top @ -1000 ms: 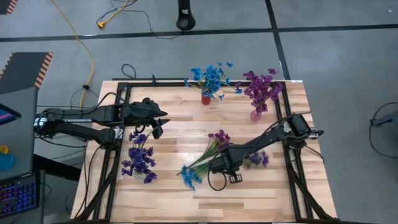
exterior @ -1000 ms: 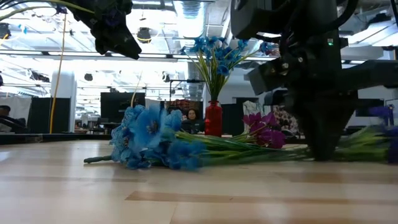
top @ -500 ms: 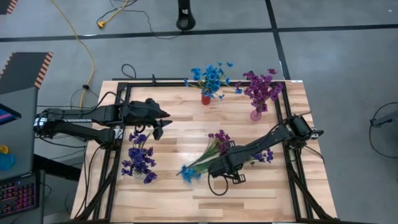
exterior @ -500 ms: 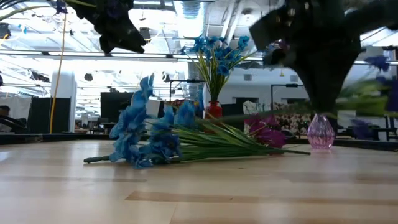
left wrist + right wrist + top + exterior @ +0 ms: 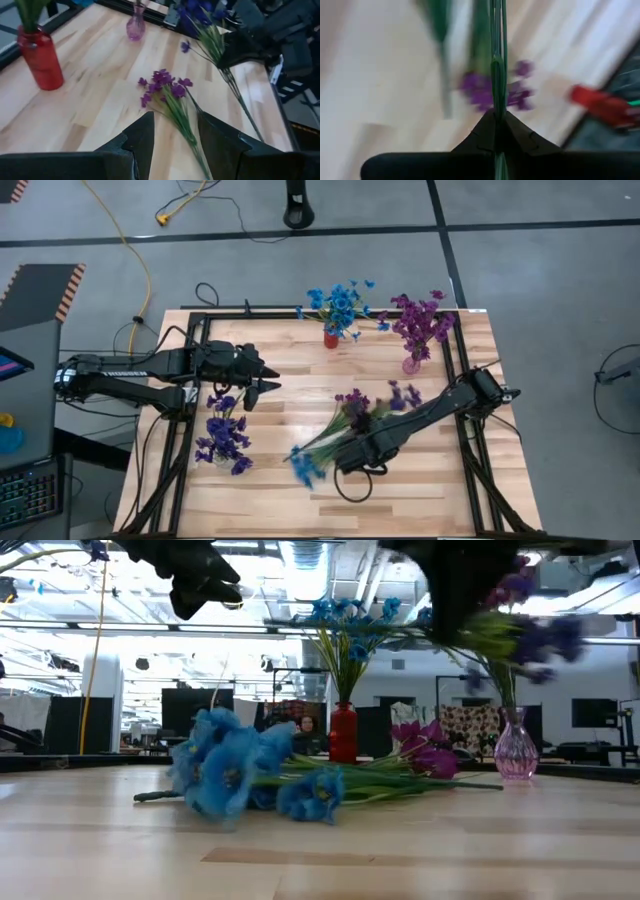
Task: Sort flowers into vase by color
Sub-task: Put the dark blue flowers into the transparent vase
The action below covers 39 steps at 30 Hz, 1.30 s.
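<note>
Right tool (image 5: 496,117) around thin green-stemmed violet flower (image 5: 402,396)

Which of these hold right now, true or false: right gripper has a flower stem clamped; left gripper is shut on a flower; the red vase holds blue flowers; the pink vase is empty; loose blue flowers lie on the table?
1. The right gripper is shut on a green flower stem. True.
2. The left gripper is shut on a flower. False: its fingers stand apart with nothing between them, above the table.
3. The red vase holds blue flowers. True.
4. The pink vase is empty. False: it holds magenta-purple flowers.
5. Loose blue flowers lie on the wooden table. True.
</note>
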### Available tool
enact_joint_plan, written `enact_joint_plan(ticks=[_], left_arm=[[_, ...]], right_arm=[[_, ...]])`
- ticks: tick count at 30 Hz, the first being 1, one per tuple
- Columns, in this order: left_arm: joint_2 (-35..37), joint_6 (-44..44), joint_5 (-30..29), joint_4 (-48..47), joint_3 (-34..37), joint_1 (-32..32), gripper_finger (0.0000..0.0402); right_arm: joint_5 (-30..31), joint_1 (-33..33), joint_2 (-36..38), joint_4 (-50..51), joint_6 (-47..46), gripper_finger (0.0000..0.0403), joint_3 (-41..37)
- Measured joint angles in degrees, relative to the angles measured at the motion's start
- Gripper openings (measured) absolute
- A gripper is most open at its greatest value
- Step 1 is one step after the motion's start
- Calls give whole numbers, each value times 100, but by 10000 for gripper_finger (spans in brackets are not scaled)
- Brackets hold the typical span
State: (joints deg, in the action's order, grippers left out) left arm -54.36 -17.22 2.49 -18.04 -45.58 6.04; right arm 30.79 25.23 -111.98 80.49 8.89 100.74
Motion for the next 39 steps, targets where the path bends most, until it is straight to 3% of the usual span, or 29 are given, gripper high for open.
enact_joint_plan(ticks=[7,16,25,39], left_arm=[[1,-155,32,2,0,0,140],[1,-286,36,29,0,0,140],[0,-341,1031,710,0,-11,140],[1,-252,1518,922,0,-11,140]], right_arm=[[1456,13,0,-940,1510,46,108],[2606,-121,0,-2924,4006,46,108],[2772,-445,0,-4593,5904,46,108],[2579,-463,0,-5956,7627,46,108]])
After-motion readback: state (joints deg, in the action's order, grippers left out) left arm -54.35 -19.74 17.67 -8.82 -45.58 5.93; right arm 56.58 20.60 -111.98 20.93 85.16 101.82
